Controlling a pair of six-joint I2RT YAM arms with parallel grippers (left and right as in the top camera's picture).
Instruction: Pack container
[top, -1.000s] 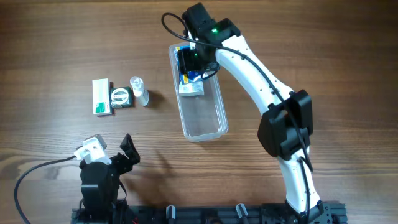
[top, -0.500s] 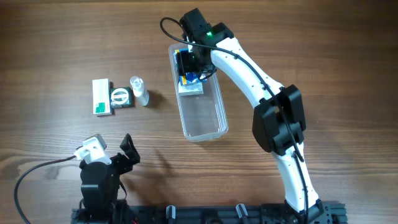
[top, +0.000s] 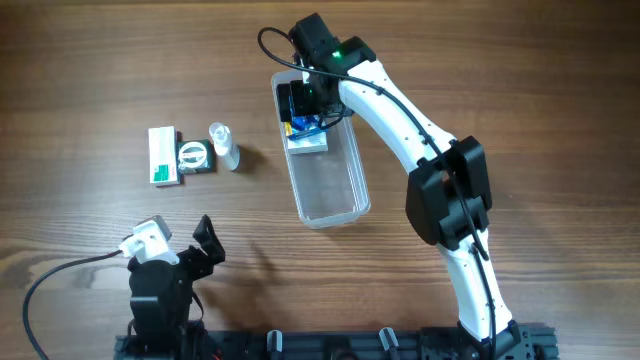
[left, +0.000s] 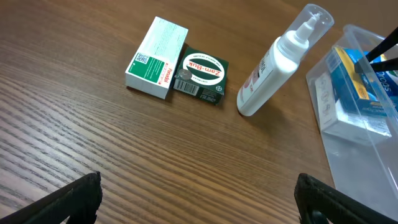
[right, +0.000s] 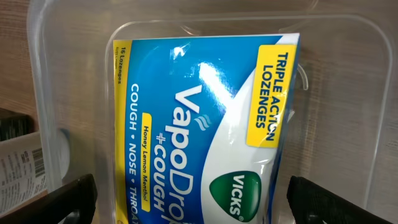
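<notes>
The container (top: 330, 190) is a long clear tub lying in the middle of the table. At its far end a blue Vicks lozenge packet (top: 306, 123) rests on a small white box (top: 308, 143). My right gripper (top: 303, 100) hangs over that end, open. In the right wrist view its fingers stand wide on either side of the packet (right: 205, 124), apart from it, inside the container's walls (right: 348, 93). My left gripper (top: 180, 242) is open near the front left edge, over bare wood (left: 199, 202), with nothing between its fingers.
Left of the container are a white-and-green box (top: 162, 156), a dark green Zam-Buk box (top: 194, 156) and a white spray bottle (top: 224, 146) standing upright. The left wrist view shows the same three (left: 157, 57) (left: 200, 76) (left: 280, 62) and the container's edge (left: 367, 162).
My right gripper has opened and let go of the blue packet, which now lies in the container. The container's near end shifted slightly right. The left arm has not moved.
</notes>
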